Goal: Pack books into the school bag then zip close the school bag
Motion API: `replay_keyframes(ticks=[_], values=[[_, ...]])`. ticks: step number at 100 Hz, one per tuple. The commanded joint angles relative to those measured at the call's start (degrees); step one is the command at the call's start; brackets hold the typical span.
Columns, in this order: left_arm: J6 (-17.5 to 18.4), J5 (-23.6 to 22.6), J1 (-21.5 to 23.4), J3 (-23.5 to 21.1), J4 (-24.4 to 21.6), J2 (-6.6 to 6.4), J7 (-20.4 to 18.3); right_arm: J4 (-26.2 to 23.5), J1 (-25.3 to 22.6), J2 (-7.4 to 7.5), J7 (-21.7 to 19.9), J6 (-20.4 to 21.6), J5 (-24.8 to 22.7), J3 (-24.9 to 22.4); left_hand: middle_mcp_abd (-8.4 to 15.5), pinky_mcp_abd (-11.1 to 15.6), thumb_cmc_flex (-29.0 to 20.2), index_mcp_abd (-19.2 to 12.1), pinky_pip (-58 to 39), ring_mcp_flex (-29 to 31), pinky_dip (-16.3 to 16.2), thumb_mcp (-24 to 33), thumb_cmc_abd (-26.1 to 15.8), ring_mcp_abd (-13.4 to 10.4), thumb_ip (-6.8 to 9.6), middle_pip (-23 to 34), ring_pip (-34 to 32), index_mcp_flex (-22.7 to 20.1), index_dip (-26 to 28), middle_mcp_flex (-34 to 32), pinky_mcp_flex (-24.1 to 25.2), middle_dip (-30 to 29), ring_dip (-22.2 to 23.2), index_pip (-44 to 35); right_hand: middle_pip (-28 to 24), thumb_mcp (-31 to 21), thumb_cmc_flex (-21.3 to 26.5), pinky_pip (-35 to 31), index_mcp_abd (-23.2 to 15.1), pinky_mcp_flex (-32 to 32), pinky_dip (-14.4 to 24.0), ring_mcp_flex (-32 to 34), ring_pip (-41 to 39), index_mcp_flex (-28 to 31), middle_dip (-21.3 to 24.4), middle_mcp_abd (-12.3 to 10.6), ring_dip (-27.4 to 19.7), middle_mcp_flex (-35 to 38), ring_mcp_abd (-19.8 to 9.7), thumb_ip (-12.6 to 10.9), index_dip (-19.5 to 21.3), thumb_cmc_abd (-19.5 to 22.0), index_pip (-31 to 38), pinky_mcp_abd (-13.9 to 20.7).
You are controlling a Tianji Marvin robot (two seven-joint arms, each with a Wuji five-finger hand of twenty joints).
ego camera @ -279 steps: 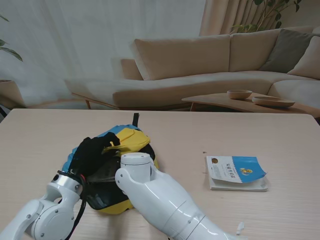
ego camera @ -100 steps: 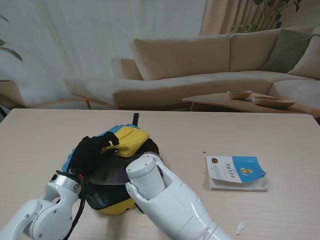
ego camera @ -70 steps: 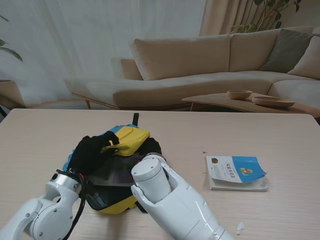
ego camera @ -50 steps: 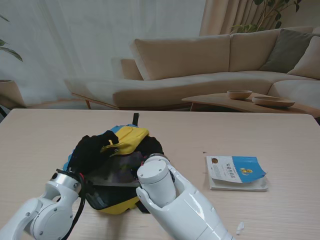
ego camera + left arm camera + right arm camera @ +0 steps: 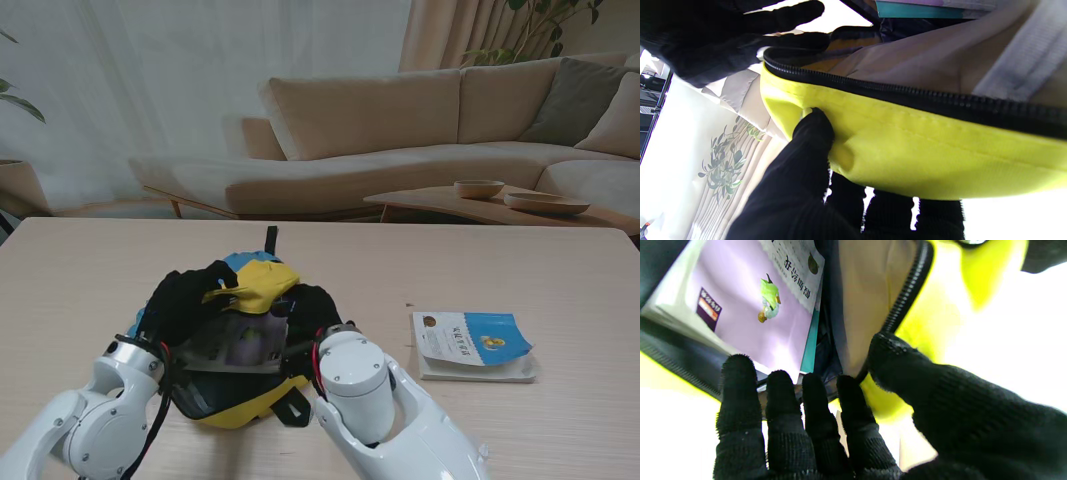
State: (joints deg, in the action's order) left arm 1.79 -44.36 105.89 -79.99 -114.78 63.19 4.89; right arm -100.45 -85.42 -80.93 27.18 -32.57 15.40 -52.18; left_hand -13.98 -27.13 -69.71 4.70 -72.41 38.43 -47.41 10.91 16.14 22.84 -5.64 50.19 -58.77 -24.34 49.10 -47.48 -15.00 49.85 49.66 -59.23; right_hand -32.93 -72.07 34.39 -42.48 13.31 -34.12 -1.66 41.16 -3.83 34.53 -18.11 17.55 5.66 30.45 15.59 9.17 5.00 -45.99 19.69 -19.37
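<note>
Currently: both hands at the open school bag, one book inside, one still on the table

School bag point(image 5: 245, 400) sits on the table point(image 5: 520, 270) left of centre, near me, yellow and blue shell, mouth open toward me. Left hand point(image 5: 185, 300) in a black glove grips the yellow upper flap point(image 5: 262, 283) and holds it raised; in the left wrist view the thumb point(image 5: 813, 128) presses the yellow fabric point(image 5: 907, 156) just under the black zipper point(image 5: 907, 96), other fingers wrap the opposite side of the flap, so it is clamped on the bag. Right hand point(image 5: 312, 312) is at the right side of the opening, its black glove showing beyond its own white forearm in the stand view. In the right wrist view its fingers point(image 5: 780, 386) rest against the rim of the opening and the thumb point(image 5: 890, 350) lies on the zipper edge point(image 5: 907, 290); whether it pinches the edge or only touches it, cannot tell. Purple-covered book point(image 5: 740, 306) lies inside the bag, a teal edge beside it; it also shows faintly through the opening in the stand view point(image 5: 245, 340). Second book point(image 5: 472, 340), blue and white cover, lies flat on the table to the right, well apart from the bag, nothing touching it. Zipper is undone.
</note>
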Motion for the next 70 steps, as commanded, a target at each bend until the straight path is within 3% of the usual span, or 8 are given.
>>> replay_keyframes(ticks=[1, 37, 70], values=[[-0.3, 0.3, -0.1, 0.2, -0.3, 0.08, -1.7, -1.7, -2.0, 1.69, -1.6, 1.0, -1.1, -0.8, -0.9, -1.8, -4.3, -3.0, -2.0, 0.4, -1.6, -0.6, -4.2, 0.9, 1.62, 1.4, -0.8, 1.3, 2.1, 0.9, 0.7, -0.5, 0.9, -4.0, 0.8, 1.3, -2.8, 0.0, -0.9, -0.4, 0.0, 2.1, -0.3, 1.3, 0.8, -0.5, -0.2, 0.8, 0.2, -1.1, 0.6, 0.0, 0.9, -0.2], [-2.3, 0.7, -0.4, 1.5, 0.0, -0.57, -6.0, -9.6, -9.0, 7.52, -11.3, 4.8, -5.8, -8.5, -0.7, -1.5, -4.3, -3.0, -1.8, 0.1, -1.5, -0.9, -4.4, 1.0, 1.71, 1.1, -0.5, 1.3, 2.0, 1.0, 1.1, -0.7, 0.8, -3.8, 1.5, 2.0, -3.3, 1.3, -1.0, 1.2, -0.2, 0.6, -0.5, 0.2, 1.0, -0.9, 0.0, 0.1, -0.2, -1.0, 0.6, 0.2, 1.1, -0.5], [-10.3, -0.5, 0.7, 6.4, -0.7, -1.23, -9.8, -12.2, -11.8, 9.60, -14.6, 8.9, -8.3, -14.9, 0.1, -1.1, -3.9, -2.6, -0.7, -1.0, -0.3, -1.7, -3.5, 1.8, 2.40, -1.5, 2.1, 1.6, -0.3, 0.7, 2.2, -1.6, -0.5, -1.8, 1.7, 2.2, -3.2, 1.9, -1.0, 1.4, -0.1, 0.0, -0.8, -0.2, 1.0, -0.9, 0.2, -0.1, -0.3, -1.0, 0.6, 0.3, 1.3, -0.1]])
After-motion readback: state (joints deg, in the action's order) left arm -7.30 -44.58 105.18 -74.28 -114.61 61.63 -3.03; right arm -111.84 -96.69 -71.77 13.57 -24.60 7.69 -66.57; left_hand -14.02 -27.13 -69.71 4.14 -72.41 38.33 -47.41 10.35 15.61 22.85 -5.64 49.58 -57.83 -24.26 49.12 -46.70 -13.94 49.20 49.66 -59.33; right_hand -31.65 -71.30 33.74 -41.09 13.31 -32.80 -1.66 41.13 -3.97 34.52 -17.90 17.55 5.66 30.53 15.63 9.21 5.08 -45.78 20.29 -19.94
